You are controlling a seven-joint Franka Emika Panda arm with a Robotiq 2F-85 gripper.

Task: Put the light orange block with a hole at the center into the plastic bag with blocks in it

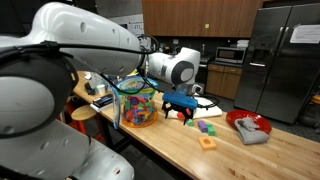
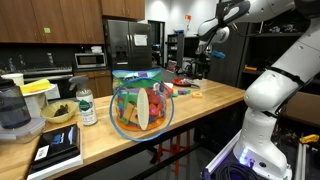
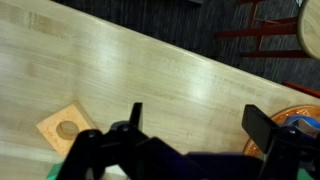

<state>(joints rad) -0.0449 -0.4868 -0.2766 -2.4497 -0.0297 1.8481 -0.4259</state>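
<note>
Wrist view: we see the light orange block (image 3: pixel 65 127) lying flat on the wooden table (image 3: pixel 150 60) at lower left, hole facing up. It sits just left of the gripper (image 3: pixel 195 118), outside its span. The fingers (image 3: pixel 131 122) are spread wide apart with only bare wood between them and nothing held. At the right edge is a bluish rim with orange behind it, likely the plastic bag (image 3: pixel 300 125), cut off by the frame.

In an exterior view, left to right: the robot arm (image 1: pixel 80 40) fills the near left. The plastic bag (image 1: pixel 137 103) stands upright on the table (image 1: pixel 170 145), packed with mixed-colour blocks. The gripper (image 1: pixel 180 105) hangs just right of the bag, well above the wood; it does not touch. Purple and green small blocks (image 1: pixel 205 127) lie right of the gripper. The light orange block (image 1: pixel 207 143) lies nearer than they do, apart from gripper and bag. The red bowl (image 1: pixel 250 127) with grey cloth is further right, and the fridge (image 1: pixel 280 60) is at far right.

In an exterior view from the opposite end, the blender (image 2: pixel 12 105) and bottle (image 2: pixel 87 105) stand left. The plastic bag (image 2: pixel 140 100) is centre near, and the arm (image 2: pixel 270 80) is right. The block is small but visible there.
</note>
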